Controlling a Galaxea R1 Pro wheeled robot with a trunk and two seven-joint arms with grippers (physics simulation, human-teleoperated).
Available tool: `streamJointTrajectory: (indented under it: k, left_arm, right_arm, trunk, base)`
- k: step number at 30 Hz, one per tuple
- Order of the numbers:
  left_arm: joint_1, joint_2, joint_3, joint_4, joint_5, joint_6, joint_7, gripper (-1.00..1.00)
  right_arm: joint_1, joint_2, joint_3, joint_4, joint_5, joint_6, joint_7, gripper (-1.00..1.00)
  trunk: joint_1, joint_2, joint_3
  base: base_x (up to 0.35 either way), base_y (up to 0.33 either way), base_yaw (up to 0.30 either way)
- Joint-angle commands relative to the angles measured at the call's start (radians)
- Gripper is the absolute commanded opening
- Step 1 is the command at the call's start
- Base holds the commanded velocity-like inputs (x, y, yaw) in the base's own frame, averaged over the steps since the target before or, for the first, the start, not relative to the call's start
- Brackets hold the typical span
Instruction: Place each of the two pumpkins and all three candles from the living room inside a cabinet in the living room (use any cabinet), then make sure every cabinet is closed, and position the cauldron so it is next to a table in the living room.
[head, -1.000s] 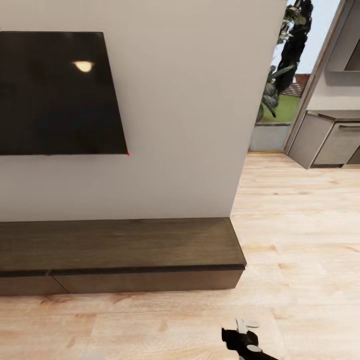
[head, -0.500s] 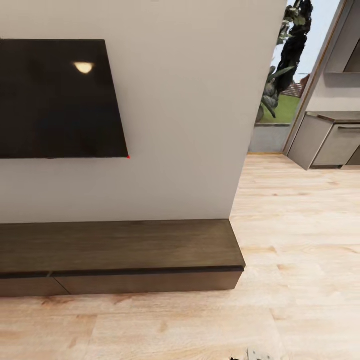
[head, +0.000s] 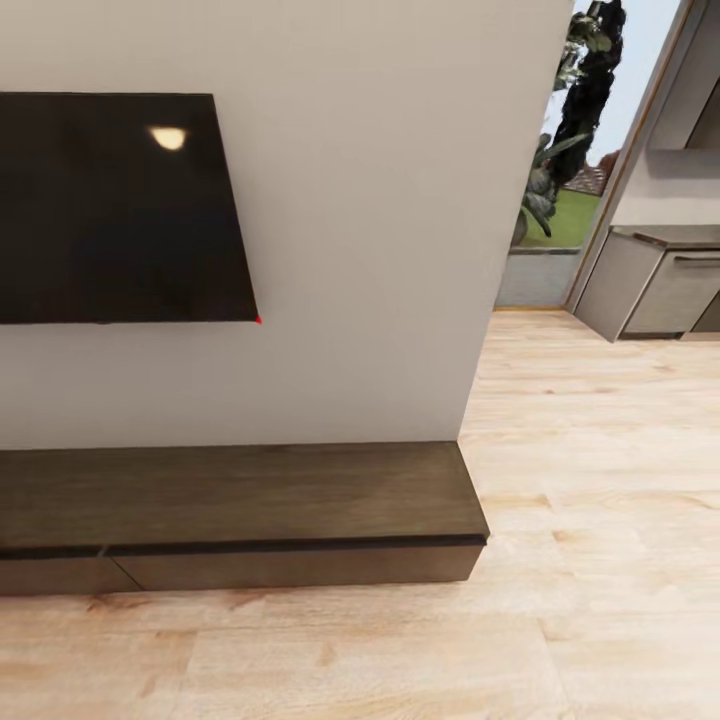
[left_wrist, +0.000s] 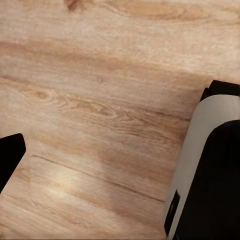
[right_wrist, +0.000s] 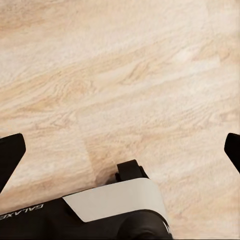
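The cabinet (head: 240, 495), a long low dark brown unit, runs along the white wall in the head view, and its drawer fronts (head: 290, 565) are shut. The pumpkins, candles, cauldron and table are out of view. In the right wrist view my right gripper (right_wrist: 122, 150) hangs over bare wood floor, open, with its black fingertips (right_wrist: 11, 152) at opposite edges of the picture and nothing between them. My left gripper (left_wrist: 120, 155) also hangs over the floor, with one black fingertip (left_wrist: 9, 157) far out at the edge, so it reads as open and empty.
A black TV screen (head: 115, 205) hangs on the wall above the cabinet. Light wood floor (head: 600, 480) stretches to the right toward grey kitchen cabinets (head: 655, 290) and a plant (head: 575, 110). Part of my own grey and black base (left_wrist: 210, 170) is close to the left gripper.
The whole head picture has shifted slightly downward, so the camera has moved. The right gripper, seen at the bottom edge a second ago, has dropped below that edge.
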Motion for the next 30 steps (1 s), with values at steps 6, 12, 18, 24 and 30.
streamJointTrajectory:
  k: [6,12,18,24,30]
  left_arm:
    - [0.032,-0.002,-0.010,-0.001,0.009,0.002,-0.051,1.00]
    - [0.048,-0.002,-0.011,-0.001,0.009,0.006,-0.113,1.00]
    - [0.060,-0.011,-0.012,-0.001,0.008,0.007,-0.118,1.00]
    - [0.065,-0.017,-0.014,-0.001,0.008,0.010,-0.118,1.00]
    - [0.073,-0.019,-0.014,-0.001,0.008,0.010,-0.119,1.00]
  right_arm:
    - [0.029,0.001,0.008,0.003,-0.004,-0.004,0.000,1.00]
    - [0.032,0.001,0.008,0.003,-0.005,0.008,-0.001,1.00]
    - [0.038,0.001,0.008,0.003,-0.005,0.007,-0.001,1.00]
    - [0.041,0.001,0.009,0.002,-0.003,0.008,-0.002,1.00]
    - [0.042,0.001,0.009,0.002,-0.002,0.008,-0.001,1.00]
  trunk:
    - [-0.023,0.042,0.018]
    - [-0.046,0.084,0.037]
    - [-0.069,0.126,0.056]
    - [-0.092,0.168,0.074]
    - [-0.115,0.210,0.093]
  base:
    - [0.000,0.000,0.000]
    - [0.000,0.000,0.000]
    - [0.000,0.000,0.000]
    - [0.000,0.000,0.000]
    - [0.000,0.000,0.000]
